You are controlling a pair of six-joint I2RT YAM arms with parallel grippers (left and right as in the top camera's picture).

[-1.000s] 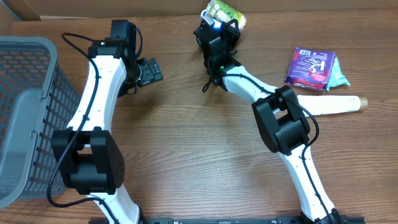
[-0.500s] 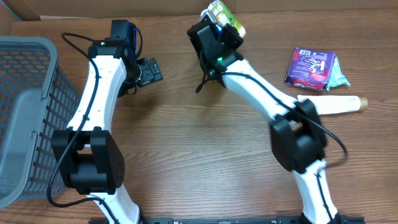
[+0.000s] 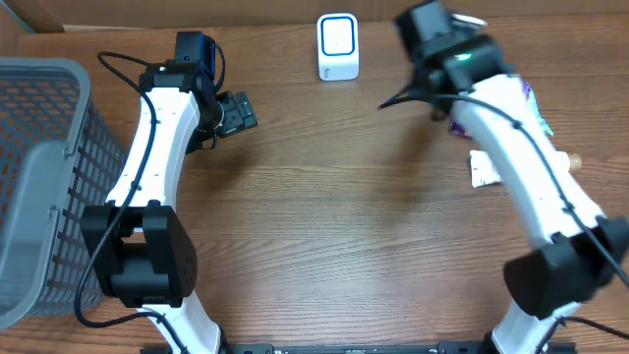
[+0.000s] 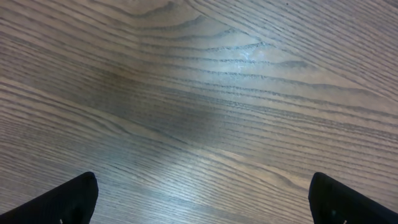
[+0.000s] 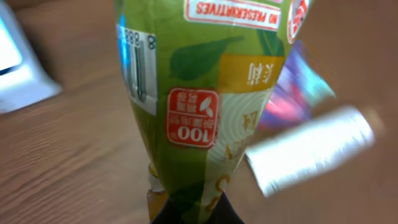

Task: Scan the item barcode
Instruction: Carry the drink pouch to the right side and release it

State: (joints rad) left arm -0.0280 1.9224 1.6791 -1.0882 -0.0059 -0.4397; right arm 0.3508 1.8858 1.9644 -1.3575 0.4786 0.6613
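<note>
Green pouch point(image 5: 205, 93): held up off the table point(image 3: 324, 246), clamped at its crimped end by the right gripper point(image 5: 194, 214), whose fingers are pinched tight on the seal. Print reads upside down in the right wrist view. Barcode point(image 5: 138, 68) sits on a white panel that wraps one edge of the pouch, bars running lengthwise.

Scanner point(image 3: 338, 47): small white unit with a blue-rimmed face, standing at the far edge of the table. A pale smeared slab shows at the edge of the right wrist view on the barcode's side; too blurred to call it the scanner with certainty.

Right gripper point(image 3: 437, 28) overhead: to the right of the scanner, level with it, apart from it. Heavy motion blur there; the pouch cannot be picked out from above.

Left gripper point(image 3: 236, 113): left of the scanner and a little nearer the robot. Fingers spread wide, nothing between them. Its wrist view shows two dark fingertips point(image 4: 68, 199) over bare wood grain.

Purple packet point(image 5: 289, 99) and cream tube point(image 5: 311, 149): lying on the table right of the scanner, beyond the pouch, both smeared.

Grey basket point(image 3: 49, 118): far left of the scanner, past the left arm.
</note>
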